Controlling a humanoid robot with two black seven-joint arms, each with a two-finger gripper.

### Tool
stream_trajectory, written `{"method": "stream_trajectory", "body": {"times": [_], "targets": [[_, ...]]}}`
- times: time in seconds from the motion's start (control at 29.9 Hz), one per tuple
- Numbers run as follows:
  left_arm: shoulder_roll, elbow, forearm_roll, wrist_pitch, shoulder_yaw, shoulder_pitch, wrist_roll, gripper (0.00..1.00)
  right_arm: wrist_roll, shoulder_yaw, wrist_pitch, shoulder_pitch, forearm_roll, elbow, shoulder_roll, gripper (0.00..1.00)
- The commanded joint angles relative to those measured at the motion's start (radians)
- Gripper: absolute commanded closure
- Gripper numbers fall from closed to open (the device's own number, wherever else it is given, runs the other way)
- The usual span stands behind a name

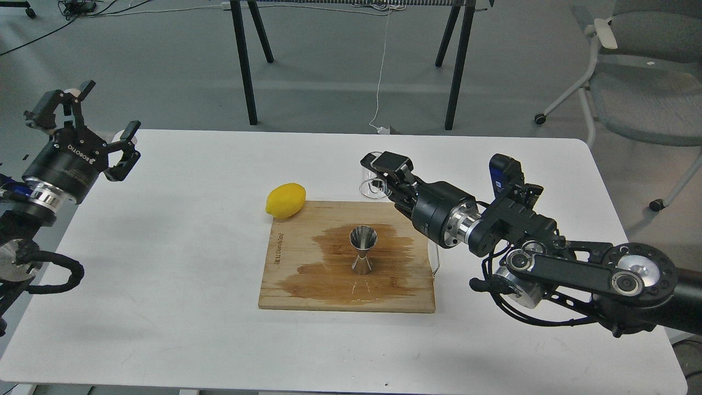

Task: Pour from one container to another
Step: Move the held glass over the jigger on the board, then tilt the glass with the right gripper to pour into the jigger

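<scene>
- On the white table (181,263) lies a wooden board (290,285), and at its middle stands the jigger (363,249), upright, open cone upward, untouched by either arm.
- Right gripper (378,173): at the board's far right corner, with the cup (369,184) between its jaws; they appear closed onto the cup's wall. Contact is partly hidden by the dark fingers, so firmness of the hold cannot be confirmed.
- Cup position: at or just above the board's far edge, well apart from the jigger. Whether it rests on the table or is lifted cannot be told, nor whether it holds liquid.
- Left gripper (96,123): jaws spread wide, holding nothing, raised over the table's far left corner, well clear of the work.
- Risk, judged: the jigger has a narrow waist and a small foot, so a brush from the cup or jaws could topple it.
- Risk, judged: its mouth is small, so a fast or offset tilt would send liquid onto the board.
- Risk, judged: smooth clear walls may slip in the jaws as the cup tilts.
- Board surface: pale wood grain with a broad dark wet-looking stain around the jigger; a damp footing may let it slide.
- Jigger: polished steel, hourglass form, mirror-bright.
- Lemon (286,200): yellow, oval, dimpled, at the board's far left corner, clear of the pour path.
</scene>
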Motion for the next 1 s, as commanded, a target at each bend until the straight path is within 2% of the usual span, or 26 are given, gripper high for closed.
{"method": "stream_trajectory", "body": {"times": [0.0, 0.27, 0.47, 0.97], "targets": [[0.001, 0.0, 0.0, 0.0, 0.0, 0.0, 0.0, 0.07, 0.018, -0.018, -0.003, -0.001, -0.042, -0.001, 0.0, 0.56], [0.001, 0.0, 0.0, 0.0, -0.002, 0.0, 0.0, 0.07, 0.038, -0.046, -0.008, 0.0, -0.119, -0.007, 0.002, 0.56], [0.0, 0.0, 0.0, 0.0, -0.002, 0.0, 0.0, 0.07, 0.075, -0.046, -0.02, -0.001, -0.125, -0.014, 0.018, 0.56], [0.007, 0.0, -0.002, 0.0, -0.003, 0.0, 0.0, 0.07, 0.096, -0.087, -0.022, 0.006, -0.168, -0.045, 0.052, 0.56]]}}
